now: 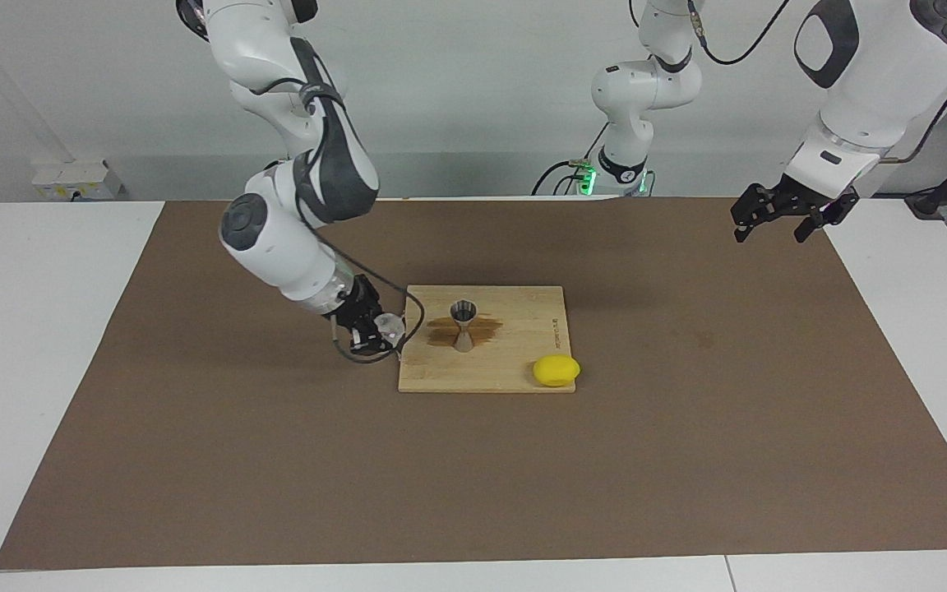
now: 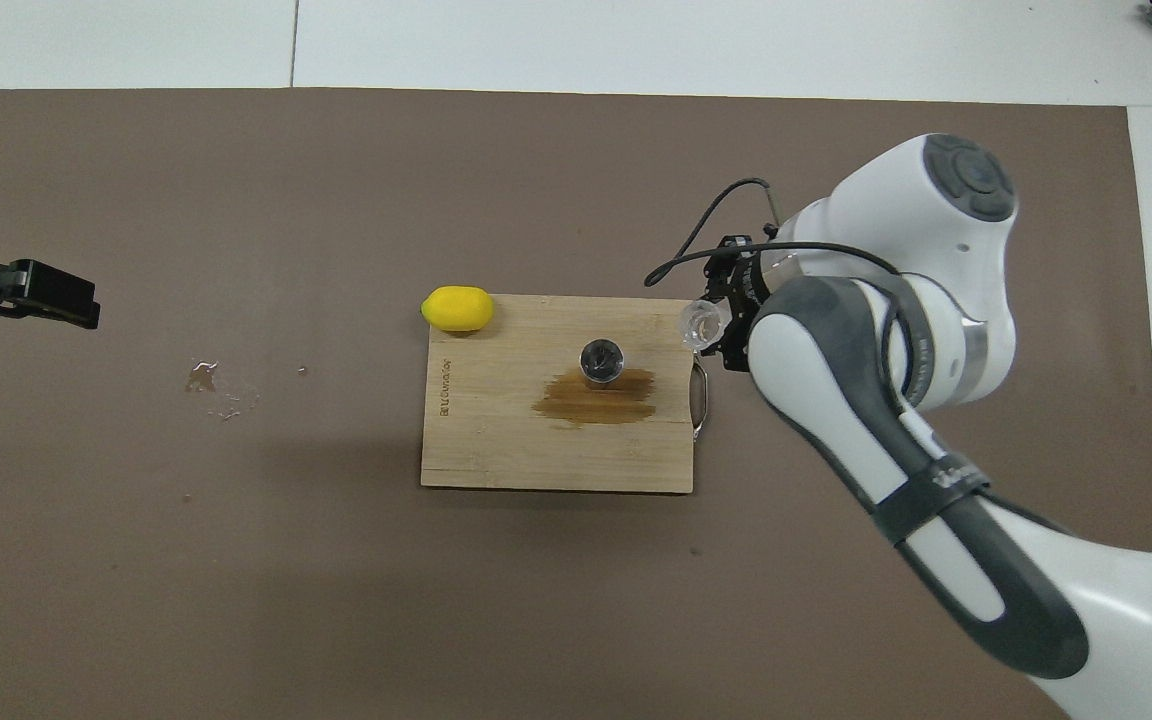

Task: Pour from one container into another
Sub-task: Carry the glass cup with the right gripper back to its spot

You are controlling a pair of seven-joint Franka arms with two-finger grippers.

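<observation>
Right gripper (image 1: 376,329): holds the clear cup (image 1: 391,326) at the board (image 1: 515,374) edge, toward the right arm's end.
Jigger (image 1: 464,325): upright on board, by wet stain (image 2: 598,397).
Left gripper (image 1: 778,215): waits, fingers spread, well apart from board.

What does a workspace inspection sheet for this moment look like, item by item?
Surface: brown mat on a white table; small wet spots toward the left arm's end.
Job's things: metal jigger upright on the wooden board, standing at a dark wet stain; clear cup held at the board's edge toward the right arm's end.
Clutter: lemon at a board corner.
Grippers: right gripper shut on the clear cup; left gripper open, waiting in the air over the mat's edge.
Cables: black cable looping at the right wrist.
Surroundings: white wall, wall socket box.
</observation>
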